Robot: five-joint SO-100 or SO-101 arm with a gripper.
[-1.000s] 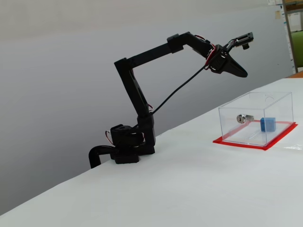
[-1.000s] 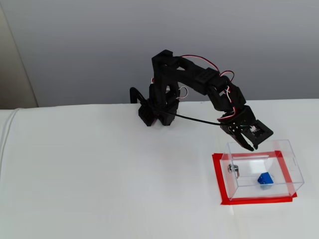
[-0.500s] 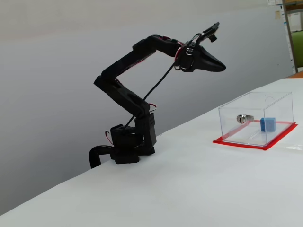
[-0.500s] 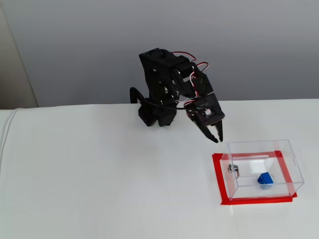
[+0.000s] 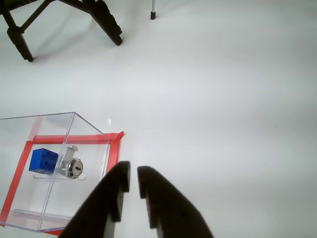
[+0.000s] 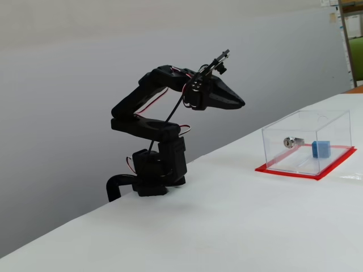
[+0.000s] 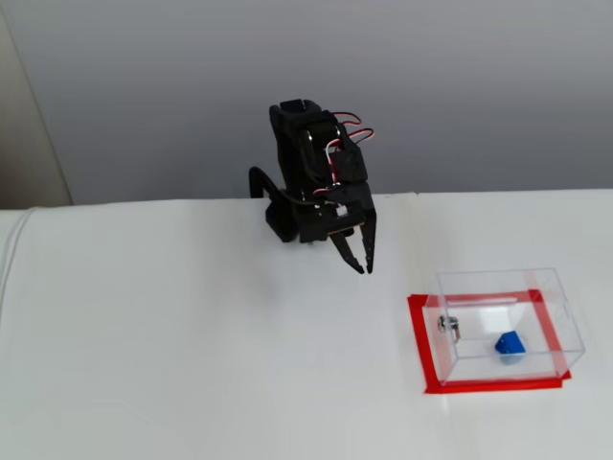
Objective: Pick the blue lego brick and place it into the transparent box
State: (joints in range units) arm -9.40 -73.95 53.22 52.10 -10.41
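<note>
The blue lego brick [image 5: 43, 160] lies inside the transparent box [image 5: 90, 144], within the red tape outline and next to the silver lock [image 5: 74, 168]. Both fixed views show the same: the blue lego brick [image 6: 321, 149] [image 7: 509, 344] rests in the transparent box [image 6: 332, 122] [image 7: 498, 285]. My gripper [image 5: 133, 171] is outside the box, off its near corner, with the black fingers almost together and nothing between them. From the side, the gripper [image 6: 240, 103] hangs high above the table, well left of the box. From above, the gripper [image 7: 365, 265] points down close to the arm's base.
The arm's base [image 6: 152, 178] [image 7: 299, 222] is clamped at the table's back edge. Black tripod legs [image 5: 106, 22] and a thin metal leg [image 5: 153, 10] stand at the top of the wrist view. Shelving [image 6: 351, 39] shows at the far right.
The arm has folded back towards its base, carrying the empty gripper away from above the box. The blue brick and the box have not moved.
</note>
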